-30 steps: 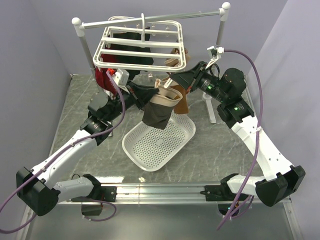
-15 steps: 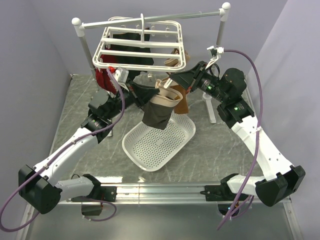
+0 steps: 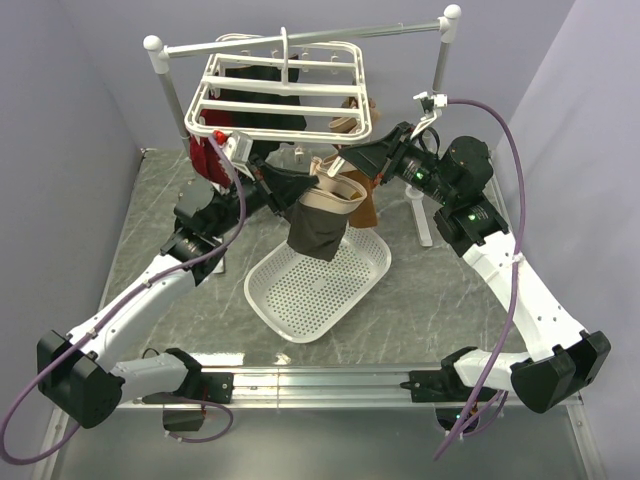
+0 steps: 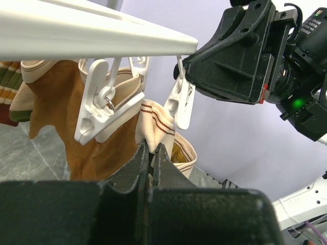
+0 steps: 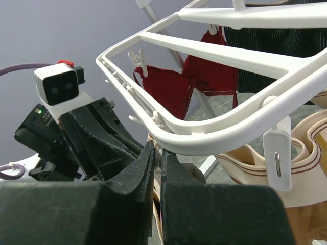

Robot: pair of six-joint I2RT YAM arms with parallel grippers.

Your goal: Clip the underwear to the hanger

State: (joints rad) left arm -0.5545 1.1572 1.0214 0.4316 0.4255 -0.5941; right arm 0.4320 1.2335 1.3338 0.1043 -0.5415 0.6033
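The white hanger (image 3: 285,95) hangs from the rail. The underwear (image 3: 315,228), dark with a pale beige waistband, hangs under the hanger's front edge, above the basket. My left gripper (image 3: 306,188) is shut on the striped waistband (image 4: 155,122) and holds its peak right beside the lower end of a white clip (image 4: 183,102). My right gripper (image 3: 342,160) is shut on that clip's upper end just under the frame bar (image 5: 219,135); its fingertips (image 5: 158,149) pinch white plastic. Whether the waistband sits inside the clip's mouth cannot be told.
A white perforated basket (image 3: 320,282) lies on the table below. A red garment (image 3: 205,155), a dark garment (image 3: 265,90) and an orange-brown garment (image 3: 365,208) hang on the hanger. A grey rail (image 3: 300,38) on white posts carries it. Another clip (image 4: 104,107) holds the orange-brown garment.
My left arm has held still with the waistband in its jaws. The right arm and the underwear have hardly moved.
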